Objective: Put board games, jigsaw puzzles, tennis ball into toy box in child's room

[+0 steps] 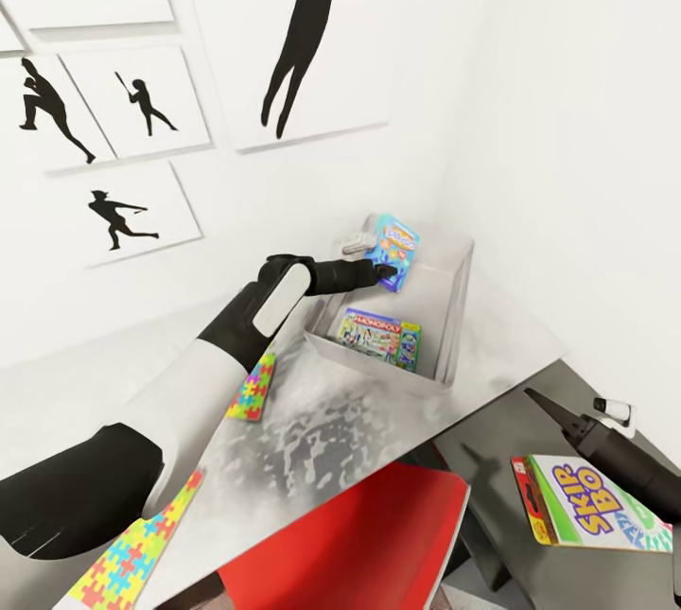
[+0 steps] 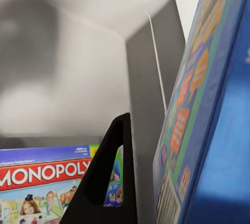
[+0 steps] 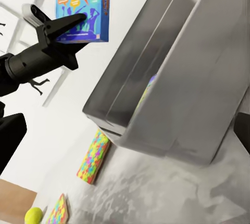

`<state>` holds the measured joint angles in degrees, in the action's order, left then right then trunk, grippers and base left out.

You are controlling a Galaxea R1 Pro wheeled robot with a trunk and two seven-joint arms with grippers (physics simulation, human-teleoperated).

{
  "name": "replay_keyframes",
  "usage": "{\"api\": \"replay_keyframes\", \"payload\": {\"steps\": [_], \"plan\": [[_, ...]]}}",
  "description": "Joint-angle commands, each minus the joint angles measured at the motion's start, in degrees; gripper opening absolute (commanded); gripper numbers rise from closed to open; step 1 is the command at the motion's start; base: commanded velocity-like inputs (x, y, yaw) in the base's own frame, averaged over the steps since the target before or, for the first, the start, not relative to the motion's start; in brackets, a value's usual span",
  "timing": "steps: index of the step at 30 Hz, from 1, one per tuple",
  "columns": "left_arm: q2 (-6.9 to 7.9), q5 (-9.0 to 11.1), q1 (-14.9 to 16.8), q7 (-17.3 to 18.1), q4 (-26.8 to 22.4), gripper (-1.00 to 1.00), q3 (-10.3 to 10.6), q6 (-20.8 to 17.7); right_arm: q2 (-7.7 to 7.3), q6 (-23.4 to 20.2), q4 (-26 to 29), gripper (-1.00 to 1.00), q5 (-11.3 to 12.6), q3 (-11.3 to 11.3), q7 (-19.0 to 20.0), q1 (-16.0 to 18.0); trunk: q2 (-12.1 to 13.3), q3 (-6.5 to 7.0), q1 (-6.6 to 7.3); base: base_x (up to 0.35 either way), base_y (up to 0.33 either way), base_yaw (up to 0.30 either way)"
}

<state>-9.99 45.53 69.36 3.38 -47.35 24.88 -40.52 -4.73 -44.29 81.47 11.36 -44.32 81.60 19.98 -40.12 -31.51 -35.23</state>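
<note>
The blue board game (image 1: 395, 249) is pinched upright between the two fingers of my left hand (image 1: 380, 271), which is closed on its lower edge and holds it above the toy box (image 1: 452, 307), near the box's far corner by the wall. From my left wrist, one dark finger (image 2: 107, 179) stands just beside the blue board game's (image 2: 208, 125) printed face, with the grey inner wall of the toy box (image 2: 78, 67) beyond it. Below my hand, flat on the box floor, lies the Monopoly board game (image 1: 380, 336), clear of the one I hold. Behind my forearm, outside the near wall of the box, one jigsaw puzzle (image 1: 253, 387) lies on the tabletop (image 1: 359, 421), and the other jigsaw puzzle (image 1: 132, 549) lies further back toward my shoulder. From the right wrist the tennis ball (image 3: 34, 215) shows well below my left hand (image 3: 78, 21). My right hand (image 1: 541, 402) hovers over the lower dark wing, just above the SKIP-BO board game (image 1: 591, 501); I cannot tell how far it is parted. A red chair (image 1: 378, 544) sits close under the tabletop's edge.
</note>
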Motion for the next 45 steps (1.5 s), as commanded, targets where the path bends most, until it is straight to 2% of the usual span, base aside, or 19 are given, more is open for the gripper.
{"api": "replay_keyframes", "payload": {"steps": [1, 5, 10, 15, 24, 27, 29, 32, 37, 45], "plan": [[-0.01, -0.1, 0.1, 0.2, 0.1, -1.0, 0.0, -0.2, -0.01, -0.5, 0.0, 1.0, 0.1, 0.0, 0.1, 0.0, -0.1, -0.15, -0.01, 0.0, 0.0, 0.0], [-0.01, 0.1, 0.0, 0.2, 0.1, -1.0, 0.1, -0.2, -0.01, -0.5, 0.0, 1.0, 0.1, -0.1, 0.1, 0.1, -0.1, -0.53, -0.01, 0.0, 0.0, 0.0], [-0.01, 3.0, 0.0, 0.3, 0.1, -1.0, 0.2, -0.3, -0.01, -0.5, 0.0, 1.0, 0.1, -0.1, 0.1, 0.1, -0.1, -1.0, -0.01, 0.0, 0.0, 0.0], [-0.01, 4.3, 0.0, 0.3, -0.1, -1.0, 2.3, -0.3, -0.01, -0.5, 0.0, 1.0, 0.1, -0.1, 0.1, 0.0, -0.1, -1.48, -0.01, 0.0, 0.0, 0.0], [-0.01, 4.6, 0.1, 0.3, -0.5, -1.0, 2.8, -0.3, 0.0, -0.5, 0.0, 1.0, 0.4, -0.3, 0.1, 0.0, -0.1, -2.24, -0.01, 0.0, 0.0, 0.0], [-0.01, 4.7, 0.1, 0.3, -0.6, -1.0, 2.8, -0.3, 0.06, -0.5, 0.0, 1.0, 0.1, -1.3, 0.1, 0.0, -0.1, -2.29, -0.01, 0.0, 0.0, 0.0], [-0.01, 3.9, 0.1, -0.4, -1.2, -1.0, 2.2, -0.9, 0.21, 0.1, -0.7, 1.0, 0.3, -1.9, 0.8, -0.7, -0.1, -2.29, -0.01, 0.0, 0.0, 0.0], [-0.01, 4.2, 0.1, -1.3, -2.2, -1.0, 1.2, -1.9, 0.39, 0.8, -1.0, 1.0, 0.3, -2.9, 1.1, -0.9, -0.1, -2.29, -0.01, 0.0, 0.0, 0.0], [-0.01, 4.9, 1.0, -0.4, -1.1, -1.0, 2.8, -1.2, -0.2, 0.6, -1.5, 1.0, 0.2, -4.2, 0.2, -1.0, -0.1, -2.29, -0.01, 0.0, 0.0, 0.0], [-0.01, 5.0, 1.1, -0.4, -0.9, -1.0, 3.0, -1.0, -0.27, 0.6, -1.6, 1.0, 0.2, -4.4, 0.2, -1.0, -0.1, -2.29, -0.01, 0.0, 0.0, 0.0]]}}
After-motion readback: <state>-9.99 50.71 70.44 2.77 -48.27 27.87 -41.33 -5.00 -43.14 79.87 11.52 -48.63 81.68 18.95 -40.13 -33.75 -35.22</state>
